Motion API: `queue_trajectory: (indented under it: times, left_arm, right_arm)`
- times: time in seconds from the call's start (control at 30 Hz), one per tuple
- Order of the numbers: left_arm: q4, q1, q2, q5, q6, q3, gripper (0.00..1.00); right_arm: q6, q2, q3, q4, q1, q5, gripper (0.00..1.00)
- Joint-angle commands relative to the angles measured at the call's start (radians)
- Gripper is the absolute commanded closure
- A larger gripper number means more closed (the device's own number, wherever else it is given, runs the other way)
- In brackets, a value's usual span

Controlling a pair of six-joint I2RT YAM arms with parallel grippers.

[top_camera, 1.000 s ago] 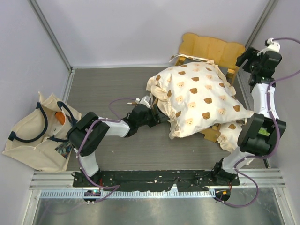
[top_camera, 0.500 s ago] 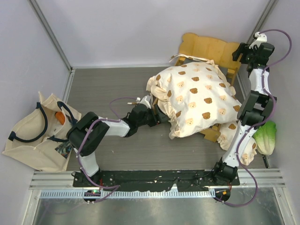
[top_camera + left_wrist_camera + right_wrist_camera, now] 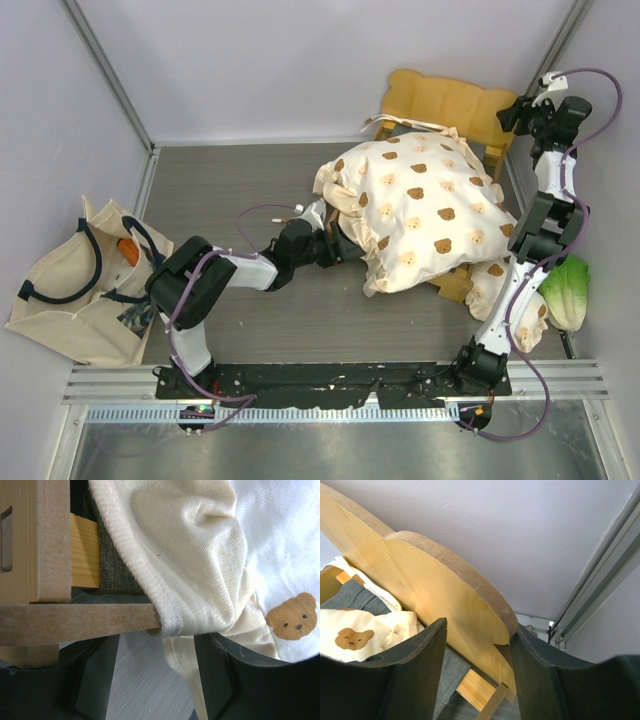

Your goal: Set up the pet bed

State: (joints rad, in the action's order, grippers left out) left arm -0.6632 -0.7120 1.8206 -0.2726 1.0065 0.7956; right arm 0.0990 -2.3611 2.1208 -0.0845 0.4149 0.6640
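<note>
Pet bed [image 3: 440,100] at the worktop's [image 3: 220,180] far right corner.
Top: cushion [image 3: 430,205] heaped on it. Left wrist: left tool [image 3: 157,647] spread around the cushion hem. Right wrist: right tool [image 3: 477,630] straddles the headboard [image 3: 435,580]; whether it pinches, I cannot tell.
</note>
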Motion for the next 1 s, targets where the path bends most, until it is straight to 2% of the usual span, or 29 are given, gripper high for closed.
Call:
queue_trajectory:
  times: [0.0, 0.07, 0.17, 0.23, 0.33, 0.43, 0.6, 0.7, 0.83, 0.97]
  left_arm:
    - [-0.104, 0.006, 0.045, -0.034, -0.02, 0.051, 0.36]
    - [-0.104, 0.006, 0.048, -0.028, -0.019, 0.05, 0.37]
    - [-0.101, 0.011, 0.042, -0.011, -0.014, 0.036, 0.38]
    - [-0.099, 0.016, 0.037, -0.005, -0.016, 0.03, 0.39]
    - [-0.076, 0.017, 0.028, -0.004, -0.031, 0.034, 0.38]
    - [-0.061, 0.019, 0.022, -0.005, -0.04, 0.04, 0.38]
    - [-0.056, 0.019, 0.02, -0.019, -0.042, 0.04, 0.39]
    - [-0.061, 0.022, 0.008, -0.02, -0.042, 0.022, 0.39]
    - [-0.065, 0.034, -0.03, -0.007, -0.043, -0.018, 0.39]
    - [-0.064, 0.052, -0.061, 0.004, -0.042, -0.045, 0.39]
  right_arm:
    - [-0.008, -0.033, 0.082, -0.113, -0.016, 0.134, 0.49]
    - [-0.024, -0.061, 0.112, -0.115, -0.011, 0.163, 0.55]
    - [-0.065, -0.073, 0.12, -0.135, -0.004, 0.216, 0.72]
    - [-0.097, -0.053, 0.097, -0.199, -0.001, 0.239, 0.77]
    - [-0.166, -0.023, 0.041, -0.286, 0.001, 0.266, 0.99]
    - [-0.229, 0.019, -0.008, -0.362, 0.001, 0.278, 0.99]
    - [-0.278, 0.084, -0.033, -0.382, -0.001, 0.322, 0.99]
    - [-0.285, 0.135, -0.093, -0.428, -0.007, 0.318, 0.99]
    - [-0.286, 0.169, -0.116, -0.402, -0.013, 0.33, 0.99]
    - [-0.266, 0.235, -0.212, -0.409, -0.031, 0.322, 0.99]
